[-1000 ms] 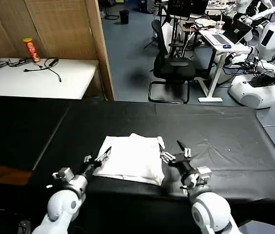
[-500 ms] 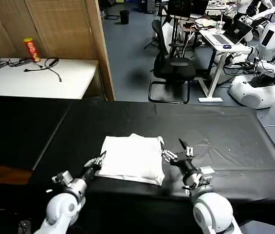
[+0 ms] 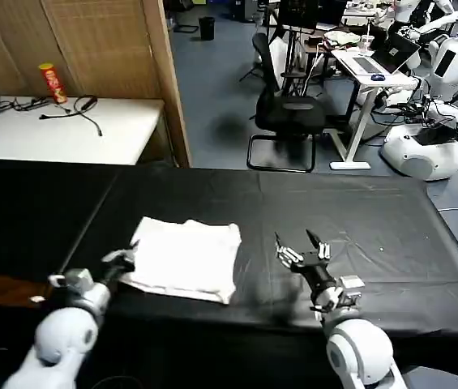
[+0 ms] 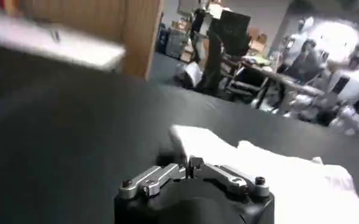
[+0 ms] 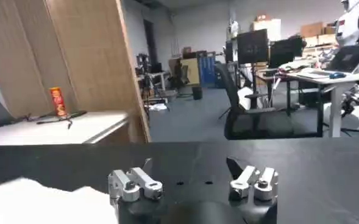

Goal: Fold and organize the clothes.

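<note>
A plain white folded T-shirt [image 3: 184,259] lies on a black counter [image 3: 358,219], no print showing on its upper side. The left hand [image 3: 121,261] and right hand [image 3: 300,251] are silver-grey metal with black fittings. Behind, a red and yellow can [image 3: 52,83] and black cables [image 3: 79,109] sit on a white table [image 3: 66,134] beside light brown wooden panels [image 3: 91,40].

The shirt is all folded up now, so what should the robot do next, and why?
Probably draw the folded T-shirt further left with the left gripper. The shirt lies as a neat white bundle on the black table, the left gripper sits at its near-left corner, and the right gripper is open and apart from it, so folding looks finished.
</note>
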### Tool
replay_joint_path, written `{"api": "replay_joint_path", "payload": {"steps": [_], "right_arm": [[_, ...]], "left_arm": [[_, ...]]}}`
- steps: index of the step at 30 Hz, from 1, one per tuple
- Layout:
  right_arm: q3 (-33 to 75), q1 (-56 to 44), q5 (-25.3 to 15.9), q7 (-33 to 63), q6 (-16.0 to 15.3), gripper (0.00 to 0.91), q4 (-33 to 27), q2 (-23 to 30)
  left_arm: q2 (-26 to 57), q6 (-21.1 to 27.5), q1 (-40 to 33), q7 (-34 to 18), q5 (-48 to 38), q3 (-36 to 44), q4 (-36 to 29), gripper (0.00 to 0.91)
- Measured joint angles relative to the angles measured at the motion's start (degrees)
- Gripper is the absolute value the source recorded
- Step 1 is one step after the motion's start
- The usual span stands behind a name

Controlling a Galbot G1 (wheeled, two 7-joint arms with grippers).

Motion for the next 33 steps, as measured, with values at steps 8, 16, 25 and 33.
{"api": "replay_joint_path", "payload": {"steps": [8,16,25,33], "right_arm": [[-0.8,0.3,0.0,0.0,0.0,0.878,-0.4,0.9],[-0.7,-0.5,-0.4,0.0,0.0,0.878,-0.4,1.2],[-0.6,-2.2,-0.3,-0.2,-0.1,0.878,-0.1,1.3],[-2.1,-2.1,2.4,-0.1,-2.2,0.878,-0.8,-0.1]], "left_arm": [[13.4,0.3,0.2,0.0,5.3,-9.2,-1.8,0.000],[13.2,1.2,1.8,-2.6,6.5,-7.6,-7.7,0.000],[0.3,3.8,-3.3,-7.1,6.1,8.3,-8.0,0.000],[-8.7,4.8,-4.6,-8.4,6.0,17.4,-6.8,0.878]]}}
